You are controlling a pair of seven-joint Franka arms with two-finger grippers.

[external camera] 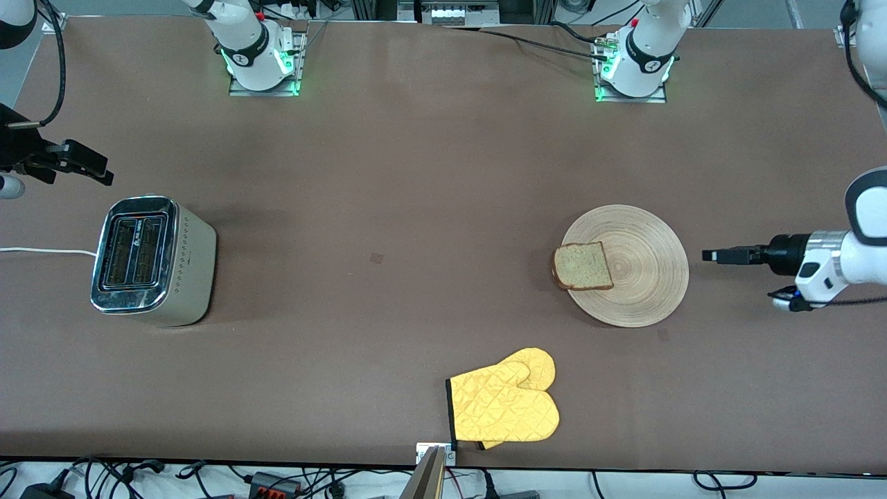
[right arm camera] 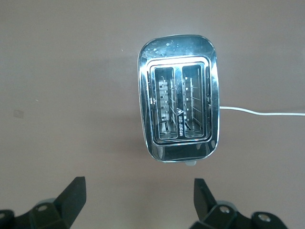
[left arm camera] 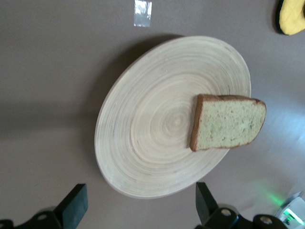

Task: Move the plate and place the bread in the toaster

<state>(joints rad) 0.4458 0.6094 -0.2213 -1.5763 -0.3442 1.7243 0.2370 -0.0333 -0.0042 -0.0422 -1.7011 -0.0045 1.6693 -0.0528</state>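
Observation:
The light-wood plate (external camera: 637,277) lies on the table toward the left arm's end. The bread (external camera: 582,266), a brown slice, lies on the plate at its rim toward the right arm's end and slightly overhangs it. My left gripper (external camera: 708,255) is open and empty, well above the height of the plate and a short gap from its rim. The left wrist view shows the plate (left arm camera: 157,129) and the bread (left arm camera: 228,123) past the gripper (left arm camera: 140,202). The steel toaster (external camera: 154,260) stands at the right arm's end with both slots empty. My right gripper (external camera: 104,173) is open and empty over the table beside the toaster (right arm camera: 178,98).
A yellow oven mitt (external camera: 506,405) lies near the table's front edge, nearer the front camera than the plate. The toaster's white cord (external camera: 41,251) runs off the table's end. A small tape mark (external camera: 376,258) sits mid-table between the toaster and the plate.

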